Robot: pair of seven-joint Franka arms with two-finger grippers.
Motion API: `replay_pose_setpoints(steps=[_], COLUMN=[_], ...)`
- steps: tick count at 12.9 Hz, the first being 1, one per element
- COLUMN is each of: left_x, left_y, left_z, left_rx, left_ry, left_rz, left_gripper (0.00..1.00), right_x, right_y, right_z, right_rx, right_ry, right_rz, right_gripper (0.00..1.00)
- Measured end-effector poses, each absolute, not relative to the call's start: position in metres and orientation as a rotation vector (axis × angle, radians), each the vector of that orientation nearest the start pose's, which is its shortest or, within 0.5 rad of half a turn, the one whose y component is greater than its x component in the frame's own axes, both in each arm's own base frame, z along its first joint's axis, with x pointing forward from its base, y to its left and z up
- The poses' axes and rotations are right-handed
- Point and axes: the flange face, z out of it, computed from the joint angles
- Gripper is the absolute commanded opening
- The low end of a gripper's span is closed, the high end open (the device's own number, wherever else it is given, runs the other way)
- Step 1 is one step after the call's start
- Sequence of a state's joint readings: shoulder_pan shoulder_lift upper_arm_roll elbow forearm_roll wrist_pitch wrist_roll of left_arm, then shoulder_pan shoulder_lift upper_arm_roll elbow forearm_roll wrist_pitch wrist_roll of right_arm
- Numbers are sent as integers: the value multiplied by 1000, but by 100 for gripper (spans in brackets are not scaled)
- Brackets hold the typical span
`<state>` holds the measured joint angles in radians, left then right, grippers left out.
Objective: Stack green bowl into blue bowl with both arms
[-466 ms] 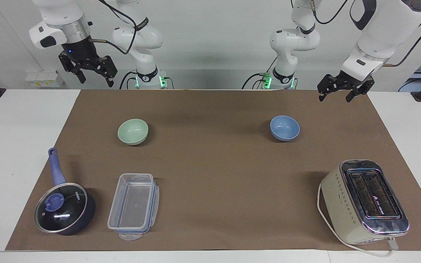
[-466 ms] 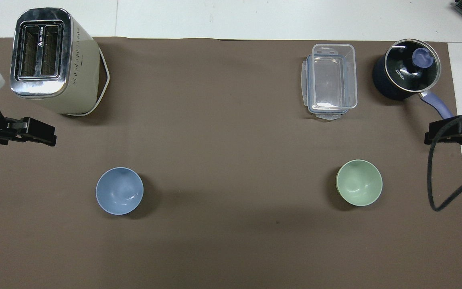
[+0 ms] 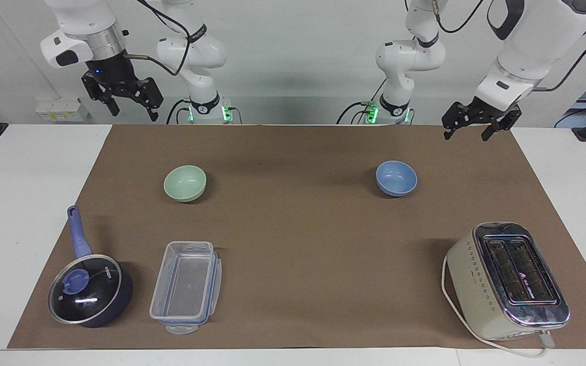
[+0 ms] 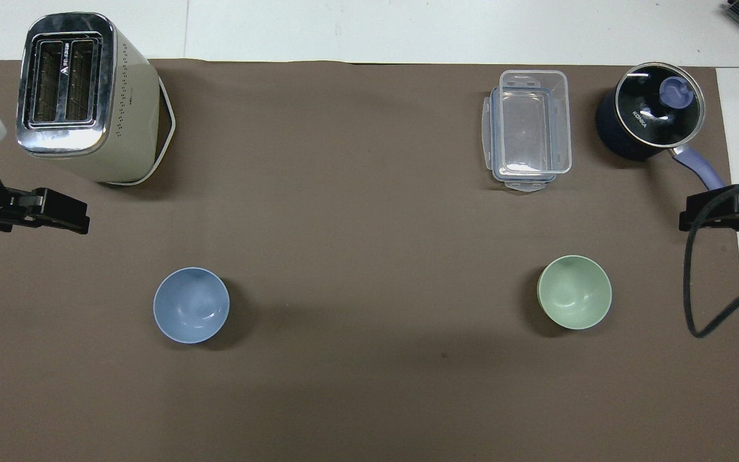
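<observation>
Brown mat point(image 3: 298, 244) covers a white table point(image 3: 18, 213) by white walls; both claws point(image 3: 129, 104) point(image 3: 468, 129) gape empty.

Both arms have stayed still: the right end effector point(image 3: 133, 105) and left end effector point(image 3: 467, 133) sit as high as before.

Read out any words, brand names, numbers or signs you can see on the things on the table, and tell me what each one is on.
"KONKA": white letters on the glass lid of the dark blue saucepan.
Toaster: a triangle logo with a short word beside it on the top plate between the slots, too small to read.
Clear plastic container, green bowl, blue bowl: no text visible.
</observation>
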<state>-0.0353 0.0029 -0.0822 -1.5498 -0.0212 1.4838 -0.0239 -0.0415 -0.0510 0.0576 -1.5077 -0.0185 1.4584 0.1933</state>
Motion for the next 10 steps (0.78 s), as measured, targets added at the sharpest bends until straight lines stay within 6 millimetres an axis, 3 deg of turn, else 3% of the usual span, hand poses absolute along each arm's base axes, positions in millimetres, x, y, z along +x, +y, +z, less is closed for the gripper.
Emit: replay_pose_setpoints(steps=[4, 10], left_x=[541, 535], left_y=[-66, -53], left_z=[618, 561], left_rx=[-3151, -3159], left_ry=[147, 105], left_rz=[124, 75], left_gripper=[100, 100], right_x=[527, 527], right_y=[7, 7], right_z=[672, 671], right_rx=[-3150, -3150], right_ry=[283, 283], right_rz=[-6, -5], right_gripper=[100, 100])
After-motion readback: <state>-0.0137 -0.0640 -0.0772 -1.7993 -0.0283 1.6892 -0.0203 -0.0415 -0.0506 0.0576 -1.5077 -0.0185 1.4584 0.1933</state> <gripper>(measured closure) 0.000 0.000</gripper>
